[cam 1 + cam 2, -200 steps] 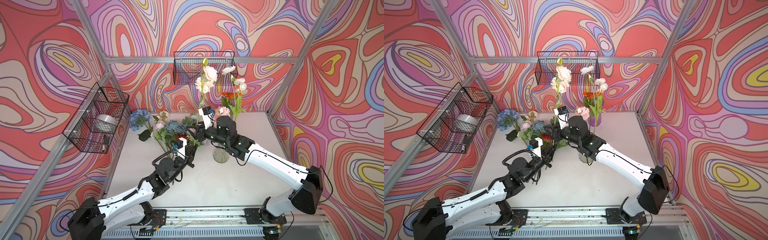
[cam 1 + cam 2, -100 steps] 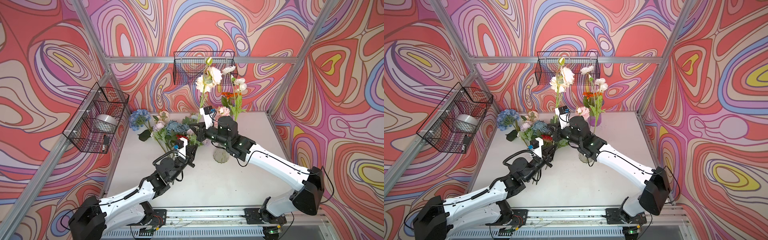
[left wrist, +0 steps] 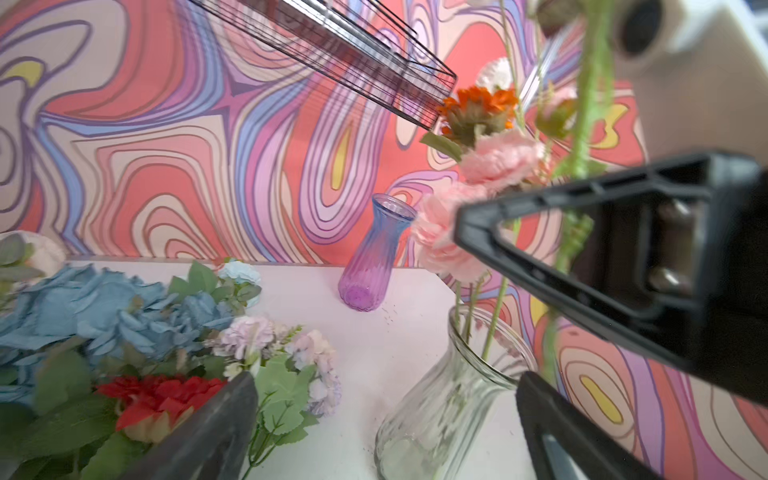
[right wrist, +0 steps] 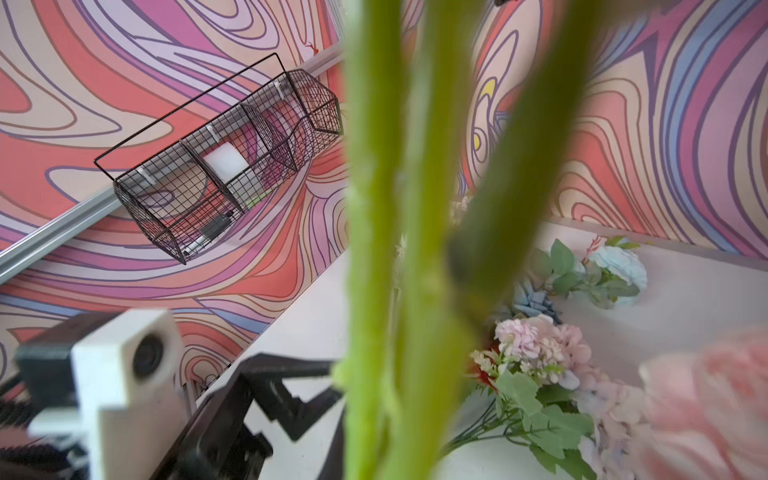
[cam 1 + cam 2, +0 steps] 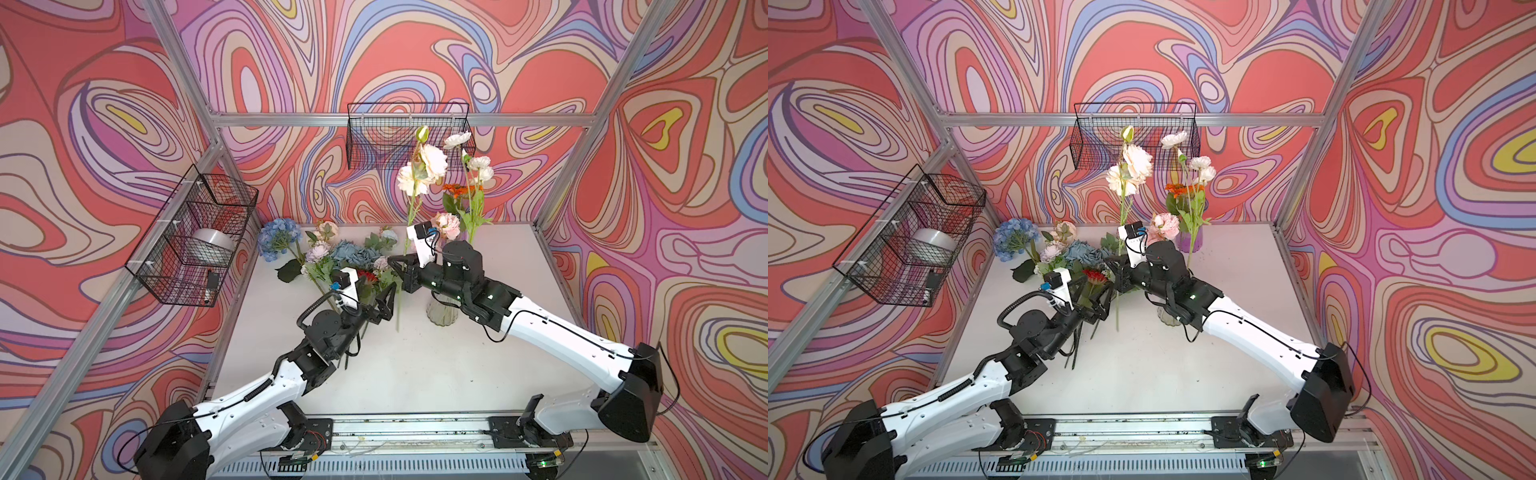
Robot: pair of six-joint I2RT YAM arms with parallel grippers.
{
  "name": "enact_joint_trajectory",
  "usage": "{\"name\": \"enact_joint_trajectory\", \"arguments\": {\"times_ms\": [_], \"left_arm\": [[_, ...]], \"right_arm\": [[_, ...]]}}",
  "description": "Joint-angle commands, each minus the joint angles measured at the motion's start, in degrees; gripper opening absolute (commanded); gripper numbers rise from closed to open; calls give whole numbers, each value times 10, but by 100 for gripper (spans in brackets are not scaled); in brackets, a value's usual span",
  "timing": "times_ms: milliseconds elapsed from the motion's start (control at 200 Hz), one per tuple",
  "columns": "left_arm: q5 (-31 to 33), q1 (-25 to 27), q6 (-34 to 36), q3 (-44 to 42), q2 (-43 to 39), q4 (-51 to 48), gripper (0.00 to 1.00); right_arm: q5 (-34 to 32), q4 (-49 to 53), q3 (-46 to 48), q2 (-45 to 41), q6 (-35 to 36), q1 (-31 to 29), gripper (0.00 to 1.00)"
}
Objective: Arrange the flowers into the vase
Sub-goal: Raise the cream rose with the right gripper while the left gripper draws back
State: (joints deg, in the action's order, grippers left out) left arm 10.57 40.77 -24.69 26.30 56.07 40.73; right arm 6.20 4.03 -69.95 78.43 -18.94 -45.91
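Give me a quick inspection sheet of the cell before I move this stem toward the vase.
Surface: white table, few dark specks.
Job's things: cream spray upright in right tool; pink bloom, orange bloom, white blooms in clear vase; loose flowers heaped back left.
Clutter: empty purple vase at back.
Grippers: right tool shut on spray's stem; left tool open close beside it.
Cables: left-arm loop, right-arm loop; no snag seen.
Surroundings: wire side basket and back basket on patterned walls.

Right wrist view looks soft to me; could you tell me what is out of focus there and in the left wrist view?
Right wrist view: the stems up close and the pink bloom blur, the basket is sharp. Left wrist view: red bloom soft, purple vase crisp.
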Motion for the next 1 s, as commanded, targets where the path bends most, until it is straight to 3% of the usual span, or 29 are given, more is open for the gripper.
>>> {"name": "enact_joint_trajectory", "arguments": {"times_ms": [0, 120, 526, 726, 992], "left_arm": [[15, -37, -69, -17, -3, -6, 100], [15, -44, -82, -14, 24, -6, 100], [-74, -44, -124, 22, 155, 20, 100], [-107, -44, -138, 25, 185, 37, 100], [-116, -44, -132, 24, 178, 24, 100]], "right_arm": [[-37, 44, 24, -53, 19, -3, 0], [-94, 86, 36, -96, 38, -2, 0], [-299, 176, 12, -177, 127, -2, 0], [-377, 105, 12, -188, 198, -2, 0], [-383, -37, 5, -145, 304, 8, 0]]}}
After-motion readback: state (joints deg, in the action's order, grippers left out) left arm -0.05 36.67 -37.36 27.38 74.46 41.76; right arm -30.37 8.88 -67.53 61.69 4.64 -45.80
